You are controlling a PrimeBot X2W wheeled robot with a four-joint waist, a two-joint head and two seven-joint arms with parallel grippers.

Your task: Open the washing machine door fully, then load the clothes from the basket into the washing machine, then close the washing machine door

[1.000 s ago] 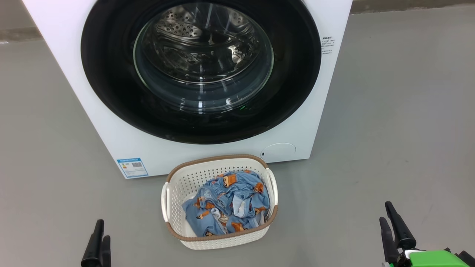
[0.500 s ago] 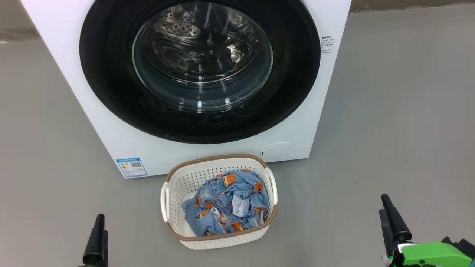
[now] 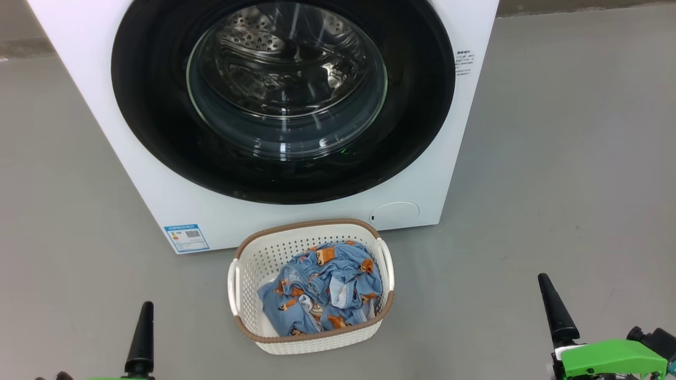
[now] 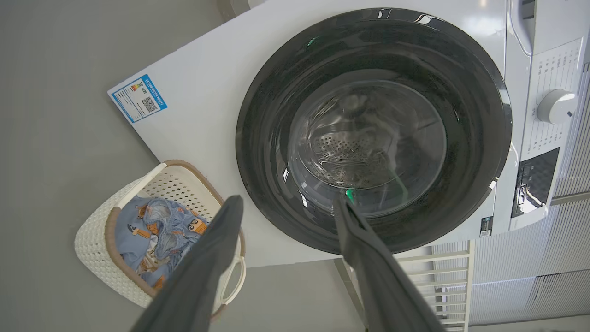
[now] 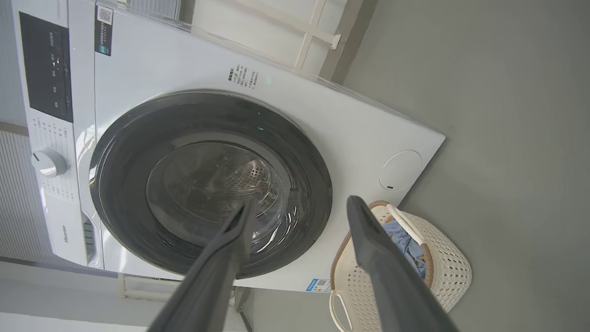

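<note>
Item 1. Washing machine (image 3: 158,174): white front-loader, upper centre of the head view, standing on a grey floor (image 3: 554,158). Blue energy sticker (image 3: 186,238) at its lower left corner, round filter cap (image 3: 394,215) at lower right.

Item 2. Washing machine door (image 3: 158,105): glossy black ring, shut flush against the front. The perforated steel drum (image 3: 253,37) shows through its clear glass window (image 3: 288,84).

Item 3. Basket (image 3: 311,343): cream perforated plastic with a brown rim, lower centre of the head view, on the floor just in front of the machine.

Item 4. Clothes (image 3: 322,290): light blue fabric with orange-brown figures, crumpled inside the basket.

Item 5. Left tool (image 4: 288,199): fingers spread wide, holding nothing. It sits at the lower left of the head view, well apart from the basket.

Item 6. Right tool (image 5: 299,202): fingers spread wide, holding nothing. It sits at the lower right of the head view, above its green housing (image 3: 612,359).

Changes since a second ago: both tools' finger tips stand higher in the head view, and each now presents one dark finger where two showed. More of the green housing is visible. The machine sits marginally further left in frame, a camera shift. Door, basket and clothes are unchanged.
</note>
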